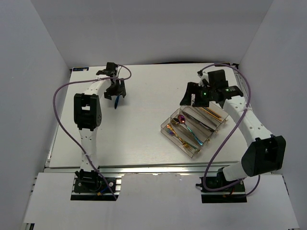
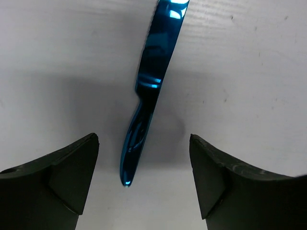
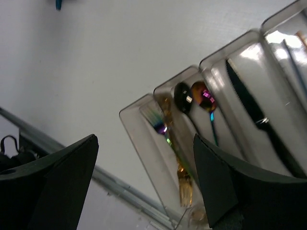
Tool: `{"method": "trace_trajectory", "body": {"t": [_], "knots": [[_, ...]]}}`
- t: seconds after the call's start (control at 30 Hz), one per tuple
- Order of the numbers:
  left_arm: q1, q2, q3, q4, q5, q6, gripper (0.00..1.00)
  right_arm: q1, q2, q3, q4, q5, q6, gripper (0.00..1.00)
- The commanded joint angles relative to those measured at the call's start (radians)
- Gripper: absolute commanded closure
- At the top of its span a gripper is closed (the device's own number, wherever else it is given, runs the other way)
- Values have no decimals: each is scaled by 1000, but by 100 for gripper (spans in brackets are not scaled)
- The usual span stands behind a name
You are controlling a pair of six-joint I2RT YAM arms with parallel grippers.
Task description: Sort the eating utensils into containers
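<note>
The left gripper stands wide open and holds nothing. Its two black fingers flank the narrow end of a glossy blue metal knife without touching it. The knife lies flat on the white table, in its far left part, with bare surface all round. Well apart to the right, the clear smoky plastic organizer tray sits at an angle. Its end compartment holds a rainbow-iridescent fork and a gold fork. The next compartment holds two shiny spoons, and the third a dark knife. The right gripper hangs near the tray, fully spread and empty. A metal rail lines the table's near edge.
</note>
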Motion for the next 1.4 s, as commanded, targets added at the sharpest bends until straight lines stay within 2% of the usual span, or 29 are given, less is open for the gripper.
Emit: {"method": "trace_trajectory", "body": {"t": [0.0, 0.1, 0.13, 0.17, 0.27, 0.43, 0.5, 0.53, 0.67, 1.0, 1.23, 1.33, 1.37], "knots": [[-7, 29, 106, -18, -20, 32, 15, 23, -88, -15, -19, -55, 53, 16], [-8, 63, 100, -32, -35, 26, 24, 23, -117, -5, -74, -23, 29, 16], [-20, 67, 96, -47, -62, 26, 34, 25, -125, 8, -94, -12, 22, 16], [-30, 66, 83, -52, -85, 29, 37, 23, -131, 14, -103, -6, 10, 16], [-62, 38, -12, -40, -141, 29, 38, 23, -126, 59, -134, 3, 6, 15], [-63, -3, -208, 34, -107, 12, 39, 23, -117, 97, -134, -20, 13, 15], [-63, 9, -228, 23, -90, 14, 56, 23, -117, 102, -129, -26, 15, 15], [-63, 14, -234, 23, -86, 14, 58, 23, -117, 99, -126, -27, 16, 15], [-60, 2, -299, 58, -64, 3, 58, 23, -119, 90, -120, -43, 16, 15], [-60, 41, -274, 29, -34, -43, 51, 25, -123, 64, -102, -64, 25, 15], [-60, 52, -285, 41, -12, -86, 62, 25, -137, 57, -97, -64, 25, 14], [-62, 54, -317, 63, 16, -104, 73, 23, -140, 68, -108, -63, 19, 14], [-62, 52, -325, 64, 22, -109, 83, 23, -140, 74, -111, -63, 16, 14]]}}
